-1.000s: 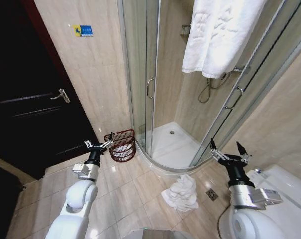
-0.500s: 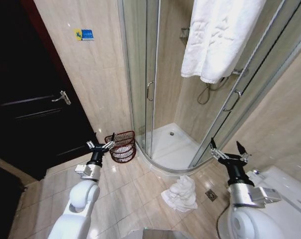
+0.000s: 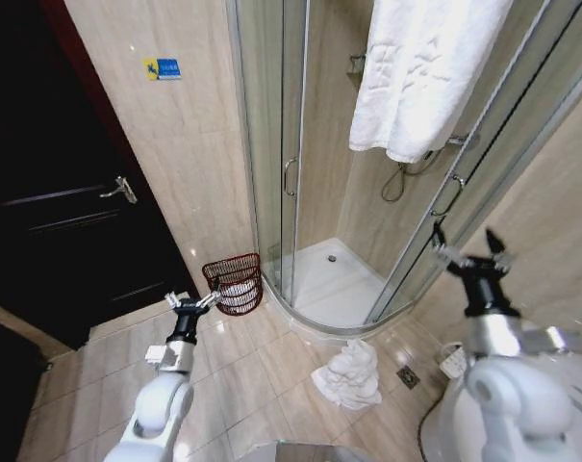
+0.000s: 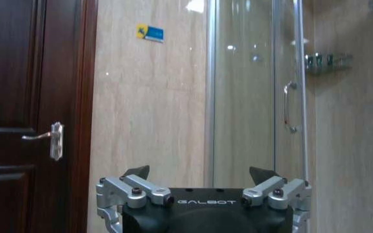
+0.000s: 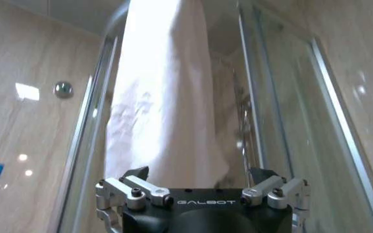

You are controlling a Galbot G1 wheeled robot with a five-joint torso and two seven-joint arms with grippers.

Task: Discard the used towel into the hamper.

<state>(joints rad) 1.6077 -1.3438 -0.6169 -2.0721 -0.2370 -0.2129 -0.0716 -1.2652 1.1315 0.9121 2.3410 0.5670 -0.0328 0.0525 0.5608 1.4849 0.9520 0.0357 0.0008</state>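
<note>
Beige marble tile runs around a glass shower cabin, a white towel [image 3: 427,72] hanging over its door at upper right. Compared with a second ago, the right gripper [image 3: 469,247] has risen toward that towel, claw spread and empty; I'd judge it is reaching for it. Left gripper [image 3: 191,301] waits low, spread, near the hamper [image 3: 235,281] at lower centre-left. Another crumpled towel [image 3: 351,373] lies on the floor.
</note>
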